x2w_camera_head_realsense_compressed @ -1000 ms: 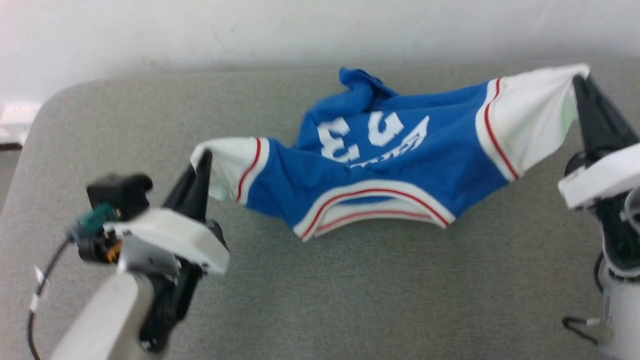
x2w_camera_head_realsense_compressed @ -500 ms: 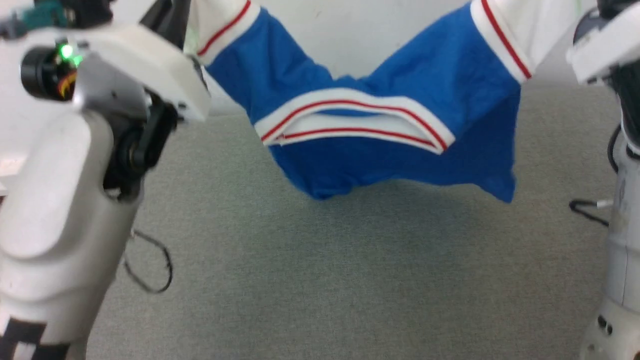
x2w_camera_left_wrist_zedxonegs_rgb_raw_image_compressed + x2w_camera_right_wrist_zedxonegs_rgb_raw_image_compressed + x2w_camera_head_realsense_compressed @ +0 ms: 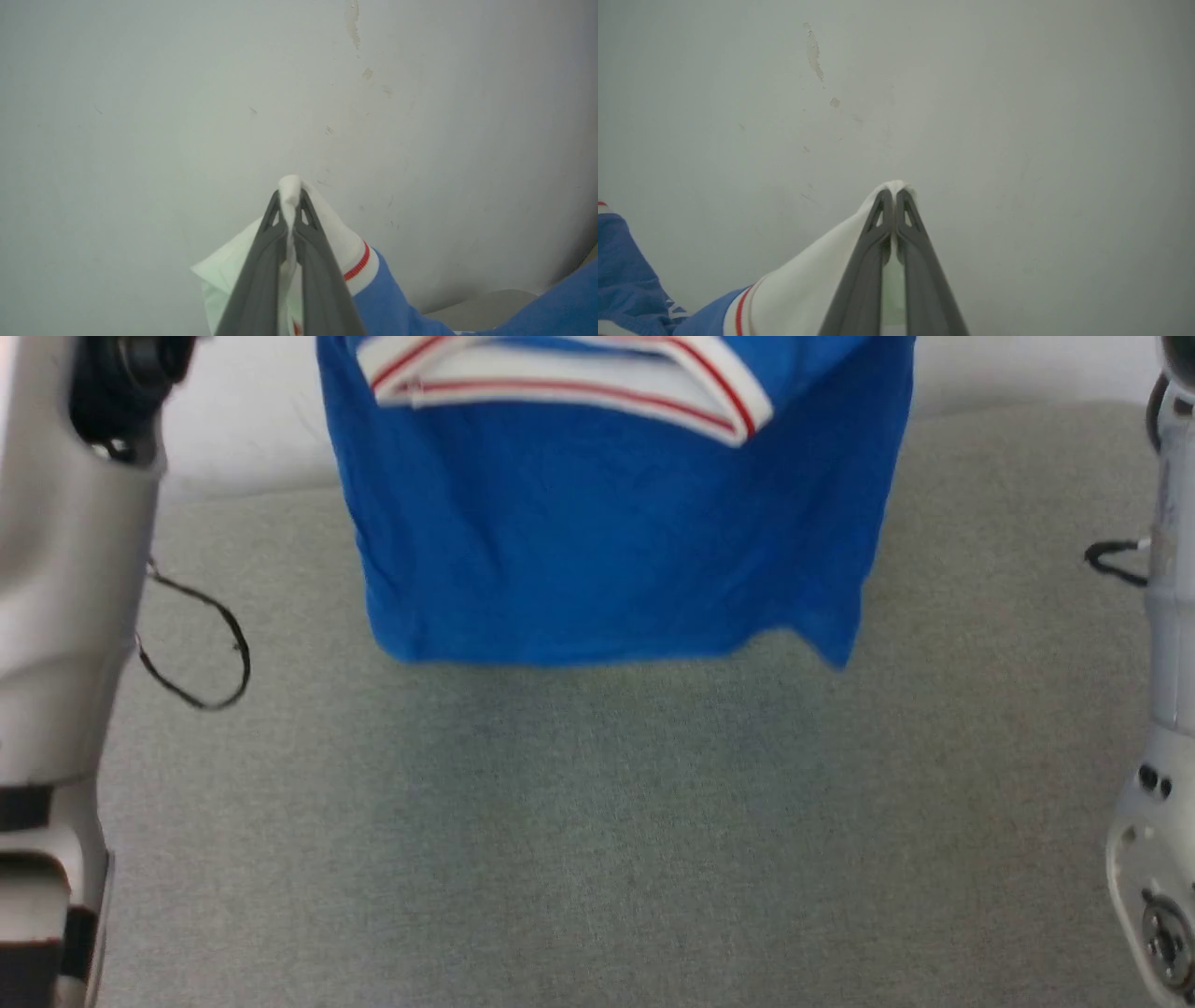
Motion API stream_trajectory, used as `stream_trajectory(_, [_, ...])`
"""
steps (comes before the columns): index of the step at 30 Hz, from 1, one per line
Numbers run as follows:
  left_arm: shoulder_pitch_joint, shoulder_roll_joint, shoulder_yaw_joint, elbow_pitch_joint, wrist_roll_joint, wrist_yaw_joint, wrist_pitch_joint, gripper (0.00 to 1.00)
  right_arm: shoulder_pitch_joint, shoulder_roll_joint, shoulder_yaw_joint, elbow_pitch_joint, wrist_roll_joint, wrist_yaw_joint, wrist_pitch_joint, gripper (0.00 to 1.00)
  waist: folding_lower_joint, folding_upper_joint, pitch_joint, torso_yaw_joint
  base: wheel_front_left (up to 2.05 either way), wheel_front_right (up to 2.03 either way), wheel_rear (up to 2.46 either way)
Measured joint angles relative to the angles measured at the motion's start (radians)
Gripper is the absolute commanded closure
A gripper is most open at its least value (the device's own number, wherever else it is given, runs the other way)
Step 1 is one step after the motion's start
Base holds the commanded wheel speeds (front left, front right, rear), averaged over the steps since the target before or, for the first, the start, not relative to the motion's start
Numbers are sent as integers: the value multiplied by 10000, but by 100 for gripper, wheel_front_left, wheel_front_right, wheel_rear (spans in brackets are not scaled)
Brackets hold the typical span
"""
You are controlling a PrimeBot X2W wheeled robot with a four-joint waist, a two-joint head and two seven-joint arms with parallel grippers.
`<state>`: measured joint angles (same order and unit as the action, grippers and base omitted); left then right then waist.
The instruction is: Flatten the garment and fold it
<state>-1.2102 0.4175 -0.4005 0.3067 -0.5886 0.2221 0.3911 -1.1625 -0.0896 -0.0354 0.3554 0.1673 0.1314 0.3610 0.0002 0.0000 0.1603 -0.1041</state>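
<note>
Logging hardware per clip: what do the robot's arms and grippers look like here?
Pale grey-white shells. The left arm has a dark joint and a thin black cable loop; the right arm a smaller black loop. The left gripper and right gripper each have two long, dark grey, tapering fingers.

Soft royal-blue T-shirt (image 3: pixel 607 532) with white sleeves and red-and-white trim, hanging up in the air — bottom edge dangling above the grey surface
</note>
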Motion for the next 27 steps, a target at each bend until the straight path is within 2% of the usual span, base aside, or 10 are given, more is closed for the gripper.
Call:
stream_trajectory(9, [-2034,-144,-165,794,717,-92,-884,100,-2112,-8,82,1304,-644,0,-759,100,1,0,1542,-209,0,0,0])
stream_trajectory(15, [-3228,-453,115,978,951,-19,-2278,100,-3576,-226,-10,1829,-1553,0,-1891,100,1,0,2799,-205,0,0,0])
stream_trajectory(22, [-3708,-736,316,1505,719,-732,-3684,100,-4485,-729,-376,2704,-2056,0,-2803,100,1,0,4237,-25,0,0,0])
stream_trajectory(27, [-3675,-780,385,1941,311,-1266,-4054,100,-4506,-965,-470,3398,-2086,0,-3210,100,2,0,5074,184,0,0,0])
